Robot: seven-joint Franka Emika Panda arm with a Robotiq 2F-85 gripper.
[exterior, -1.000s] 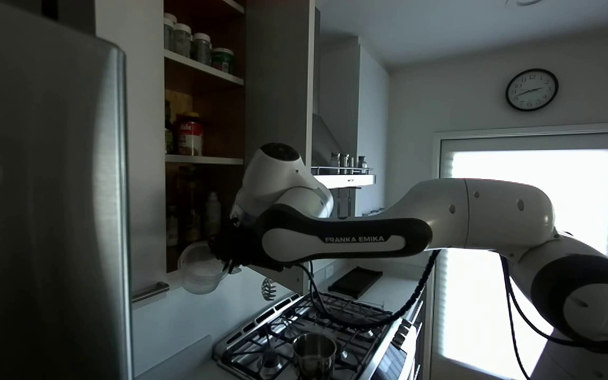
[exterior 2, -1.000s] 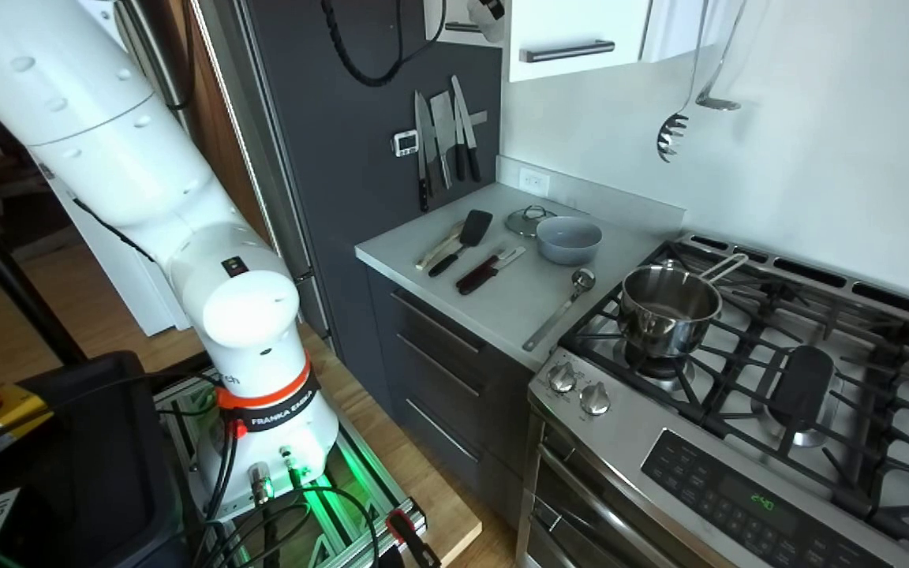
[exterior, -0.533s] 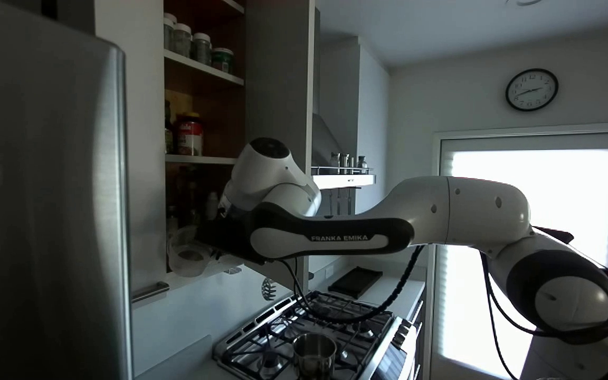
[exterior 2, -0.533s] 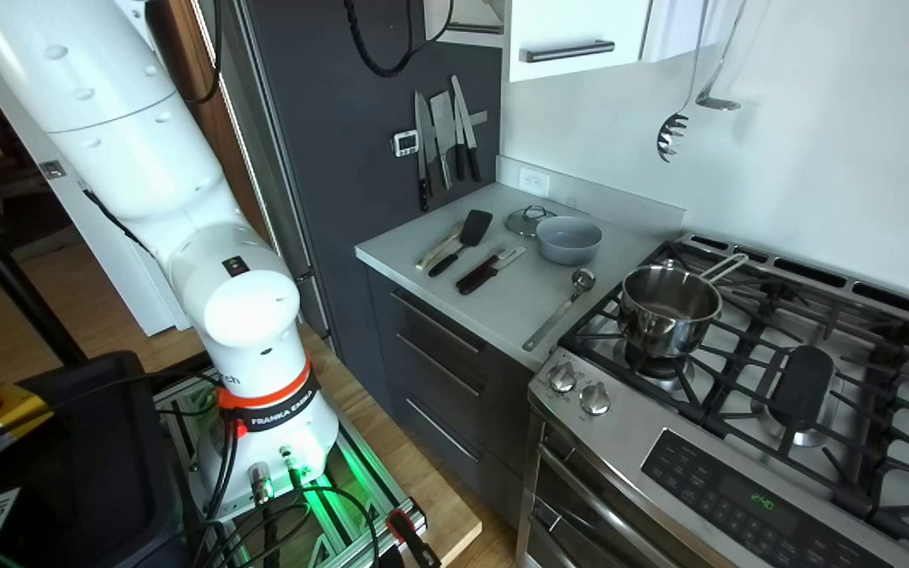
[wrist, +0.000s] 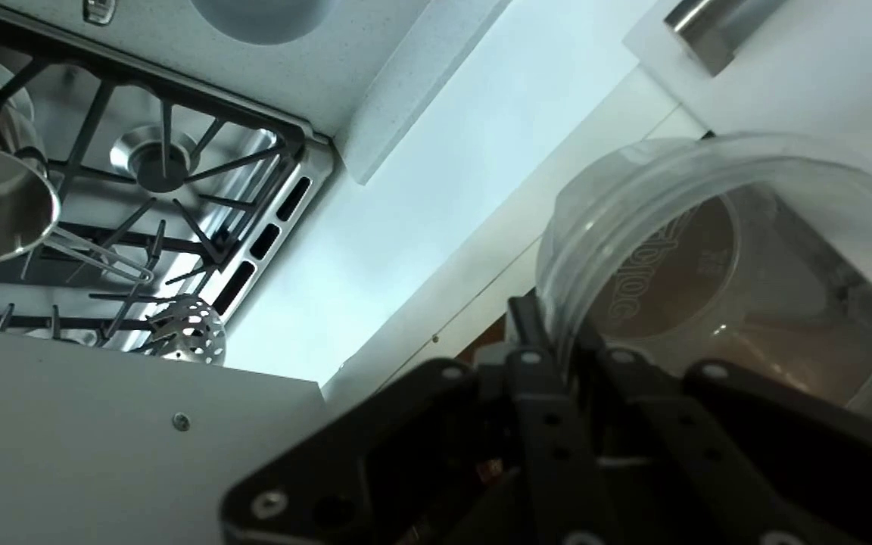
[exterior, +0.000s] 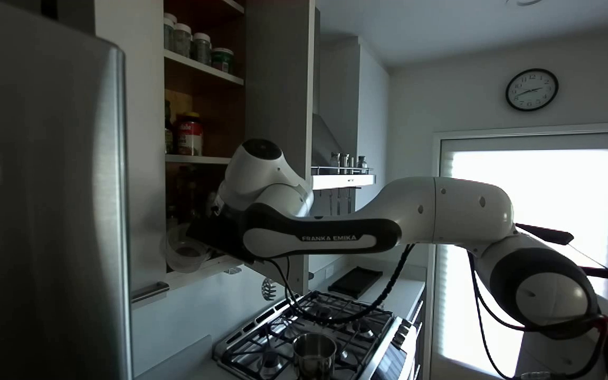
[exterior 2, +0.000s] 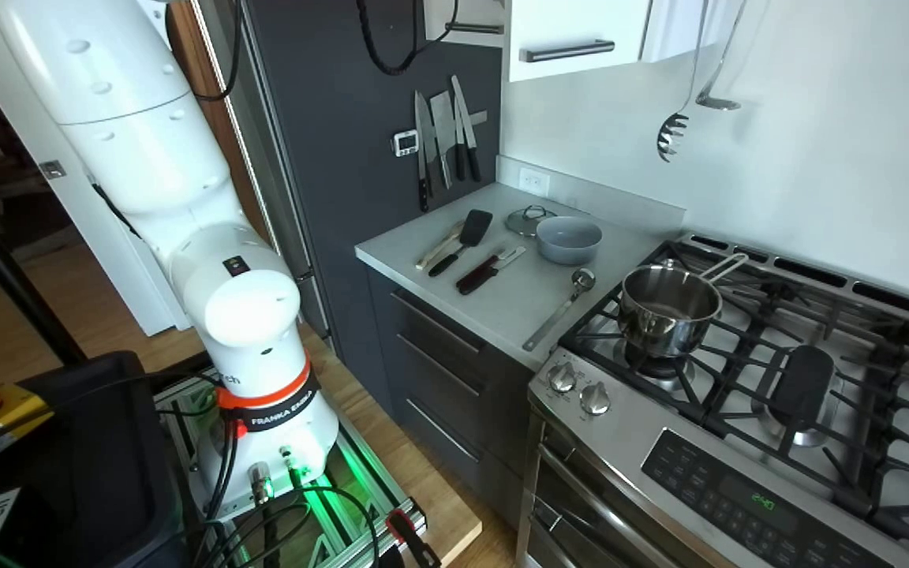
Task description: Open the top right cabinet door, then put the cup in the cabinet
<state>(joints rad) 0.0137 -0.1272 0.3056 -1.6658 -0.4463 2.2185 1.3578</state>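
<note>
The cup [wrist: 792,250], clear and rounded, is pinched at its rim by my gripper [wrist: 563,333], shut on it in the wrist view. In an exterior view the cup [exterior: 185,250] hangs in front of the lowest compartment of the cabinet [exterior: 222,124], just above its bottom edge. Whether any part of it is inside I cannot tell. The dark wrist mostly hides the fingers there. The top right cabinet door [exterior: 280,68] stands swung out, and its outer face with the bar handle [exterior 2: 567,52] shows in an exterior view.
Jars [exterior: 190,134] and bottles stand on the shelves. Left of the opening is a shut grey panel [exterior: 145,158], with the steel fridge [exterior: 45,211] nearer. Below lie the stove [exterior: 283,327] with a pot [exterior 2: 669,308], and a counter holding a bowl [exterior 2: 569,240] and utensils.
My arm has moved left and slightly up toward the cabinet, carrying the cup closer to the lowest compartment. The cup has slipped out of sight in an exterior view. The grip stays the same.
</note>
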